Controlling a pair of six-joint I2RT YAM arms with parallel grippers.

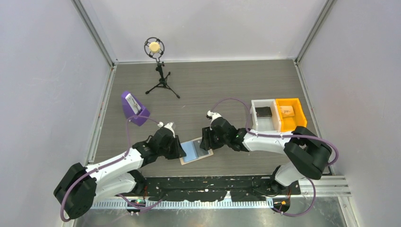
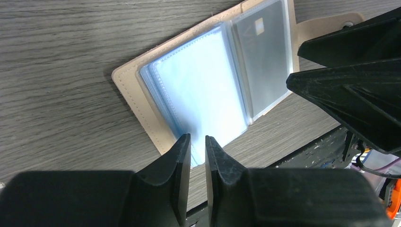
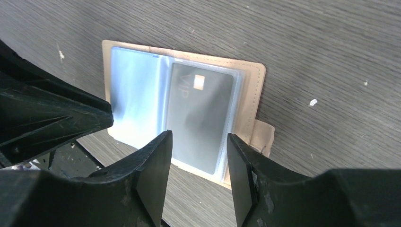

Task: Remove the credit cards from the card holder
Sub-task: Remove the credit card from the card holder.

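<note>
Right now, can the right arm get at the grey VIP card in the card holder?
Probably yes: the right end effector hangs open over the grey card, nothing between. The card sits inside a clear sleeve of the card holder, though.

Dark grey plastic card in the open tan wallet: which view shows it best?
Right wrist: the dark grey plastic card sits central, lettering readable. Left wrist shows it angled, glare-washed. Top view: too small to tell.

Seen from above, the card holder point(image 1: 196, 150) is covered at 9 o'clock by the left gripper point(image 1: 182, 152) and at 2 o'clock by the right gripper point(image 1: 204, 144). What lies in the white bin point(image 1: 265, 125) and the orange bin point(image 1: 288, 125) is too small to be identified. Whether a plastic sleeve point(image 2: 198, 94) is pinched by the left gripper cannot be told.
</note>
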